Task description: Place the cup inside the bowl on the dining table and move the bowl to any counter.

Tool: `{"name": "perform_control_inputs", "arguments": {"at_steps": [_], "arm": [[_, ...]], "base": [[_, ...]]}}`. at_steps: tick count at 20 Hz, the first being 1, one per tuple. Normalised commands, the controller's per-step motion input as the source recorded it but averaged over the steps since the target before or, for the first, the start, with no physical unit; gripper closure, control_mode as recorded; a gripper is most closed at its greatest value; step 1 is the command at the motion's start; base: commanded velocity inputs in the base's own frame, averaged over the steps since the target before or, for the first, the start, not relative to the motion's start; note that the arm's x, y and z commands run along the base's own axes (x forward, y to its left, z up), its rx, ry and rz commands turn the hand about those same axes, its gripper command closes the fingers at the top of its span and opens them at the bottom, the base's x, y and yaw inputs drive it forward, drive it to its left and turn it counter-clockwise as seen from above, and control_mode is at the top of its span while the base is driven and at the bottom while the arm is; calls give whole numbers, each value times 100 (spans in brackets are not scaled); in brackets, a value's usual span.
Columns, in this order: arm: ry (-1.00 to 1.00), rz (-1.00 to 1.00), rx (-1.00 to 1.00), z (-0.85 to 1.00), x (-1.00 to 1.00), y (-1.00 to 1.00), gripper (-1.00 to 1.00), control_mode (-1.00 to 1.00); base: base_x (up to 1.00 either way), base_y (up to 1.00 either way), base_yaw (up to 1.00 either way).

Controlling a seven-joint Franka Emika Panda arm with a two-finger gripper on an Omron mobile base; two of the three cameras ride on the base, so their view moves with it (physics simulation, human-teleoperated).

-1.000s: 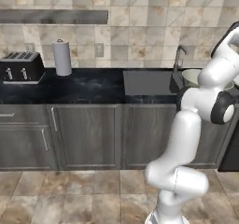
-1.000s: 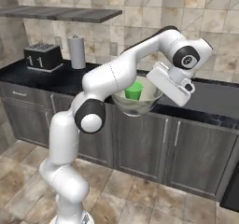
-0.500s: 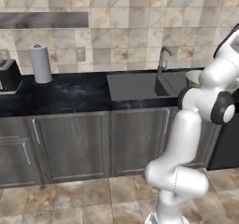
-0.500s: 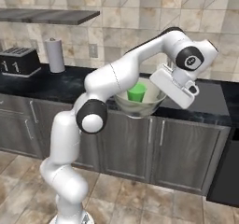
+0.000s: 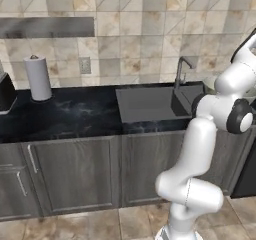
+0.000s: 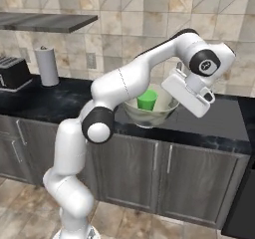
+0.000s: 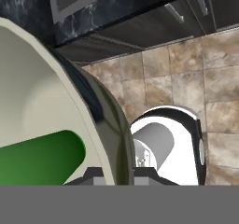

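One wall of the bowl [image 7: 51,101] sits pinched between my fingertips [image 7: 92,174], which are mostly cut off at the bottom of the hand view, so my claw [image 6: 175,99] is closed on the bowl's rim. From the right base camera my hand covers the bowl's right side, and my forearm hides part of its left edge. I hold the bowl in the air in front of the counter [image 6: 219,128], its mouth facing up and slightly tilted. The cup [image 6: 147,99] stands inside the bowl, roughly upright, long axis near vertical; its base is hidden by the bowl wall. In the hand view the cup shows as a green cylinder lying across the lower left, its left end cut off. The sink [image 5: 145,103] and faucet [image 5: 181,70] lie beside my arm. The paper towel roll [image 5: 38,77] and toaster [image 6: 13,72] carry no readable writing.
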Motion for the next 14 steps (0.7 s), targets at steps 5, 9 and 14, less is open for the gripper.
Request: {"name": "perform_control_inputs", "arguments": {"at_steps": [5,9,14], "arm": [[0,0,0,0,0,0,100,100],[0,0,0,0,0,0,100,100],[0,0,0,0,0,0,100,100]], "base": [[45,-53,0],[18,-89,0],[15,-94,-1]]}}
